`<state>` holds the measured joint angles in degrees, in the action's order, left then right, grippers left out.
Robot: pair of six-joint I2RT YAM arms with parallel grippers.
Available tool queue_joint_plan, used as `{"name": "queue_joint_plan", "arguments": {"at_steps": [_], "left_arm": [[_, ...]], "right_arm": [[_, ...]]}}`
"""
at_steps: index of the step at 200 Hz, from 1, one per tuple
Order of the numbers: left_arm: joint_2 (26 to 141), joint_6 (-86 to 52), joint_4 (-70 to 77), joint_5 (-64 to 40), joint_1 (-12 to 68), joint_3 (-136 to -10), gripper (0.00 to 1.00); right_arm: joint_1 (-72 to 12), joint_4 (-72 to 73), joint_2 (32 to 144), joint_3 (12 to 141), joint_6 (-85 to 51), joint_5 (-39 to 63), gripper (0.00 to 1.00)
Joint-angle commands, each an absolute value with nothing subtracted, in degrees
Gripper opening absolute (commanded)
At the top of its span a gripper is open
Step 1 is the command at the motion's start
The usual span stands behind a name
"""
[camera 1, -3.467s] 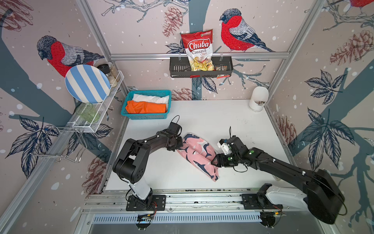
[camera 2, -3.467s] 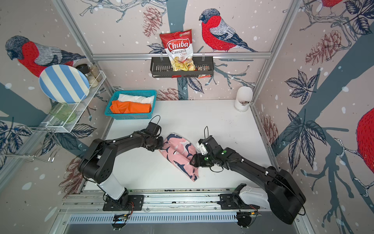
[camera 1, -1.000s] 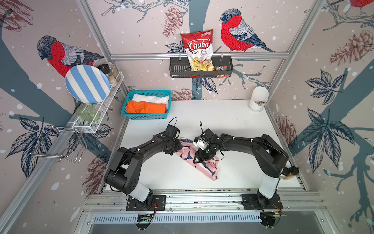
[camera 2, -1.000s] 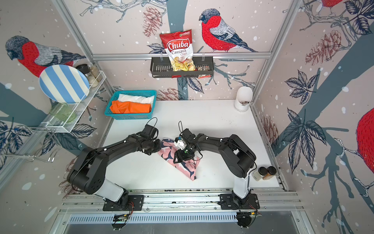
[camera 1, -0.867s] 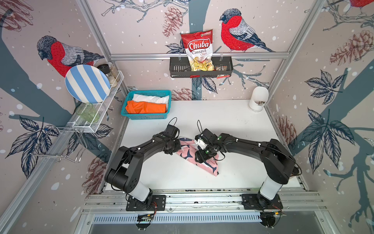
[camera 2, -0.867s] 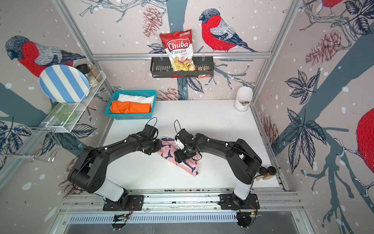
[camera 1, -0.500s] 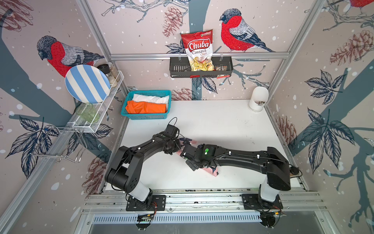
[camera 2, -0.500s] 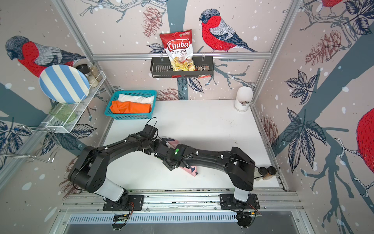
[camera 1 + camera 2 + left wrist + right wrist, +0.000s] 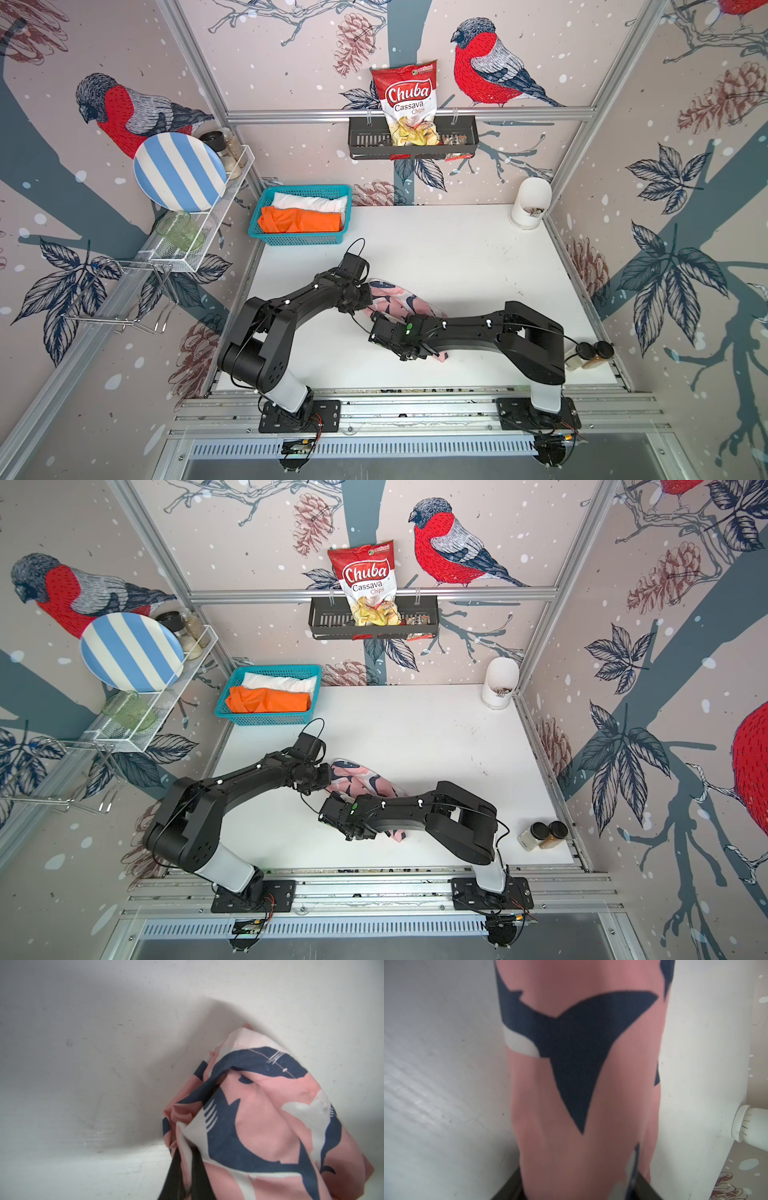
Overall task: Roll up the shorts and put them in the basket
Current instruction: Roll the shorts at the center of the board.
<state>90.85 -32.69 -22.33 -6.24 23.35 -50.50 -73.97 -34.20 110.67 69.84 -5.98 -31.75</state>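
On the bench, right fingers, newly swung across, are straddling the pink shorts, grip unclear; left fingers are pinching the far end, readying the roll.

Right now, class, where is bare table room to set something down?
Bare: between the teal basket and the white holder; the right edge from there to the spice jars. Crowded: mid-table, where left arm and right arm meet the pink shorts.

Chip bag; striped plate; spice jars
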Motion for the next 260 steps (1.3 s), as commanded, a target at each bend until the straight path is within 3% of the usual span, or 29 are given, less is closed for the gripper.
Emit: {"name": "queue_joint_plan", "arguments": {"at_steps": [1,20,48,68,110,157,198,220,260], "left_arm": [[90.51,-31.90,-23.26,-5.69,23.12,-50.89,0.12],[89.30,-31.92,-23.76,-5.43,23.11,-50.98,0.20],[84.69,-32.05,-27.70,-1.86,22.83,-52.17,0.51],[80.52,-31.76,-30.73,0.12,22.50,-53.03,0.63],[76.28,-31.29,-35.47,-0.13,22.34,-56.47,0.69],[76.36,-34.02,-32.36,-5.46,24.32,-56.61,0.71],[84.27,-37.79,-25.76,-4.82,29.99,-56.64,0.73],[90.27,-37.36,-23.29,-4.89,30.53,-56.82,0.73],[96.34,-36.07,-23.18,-2.54,29.86,-58.88,0.71]], "right_arm": [[-73.87,-33.40,109.08,69.43,-6.15,-26.19,0.36],[-73.53,-33.33,106.68,69.42,-7.89,-15.59,0.25],[-70.92,-30.76,102.65,68.37,-11.89,3.75,0.24],[-66.96,-26.27,100.22,65.58,-14.80,16.51,0.24],[-53.60,-8.45,97.71,53.04,-22.60,39.18,0.23],[-41.52,6.49,105.06,46.21,-29.02,58.01,0.27],[-35.29,4.22,108.48,44.52,-28.72,54.15,0.36],[-36.00,-1.40,106.73,45.62,-26.33,48.84,0.49],[-38.66,-11.98,98.33,46.80,-24.46,33.59,0.82]]}}
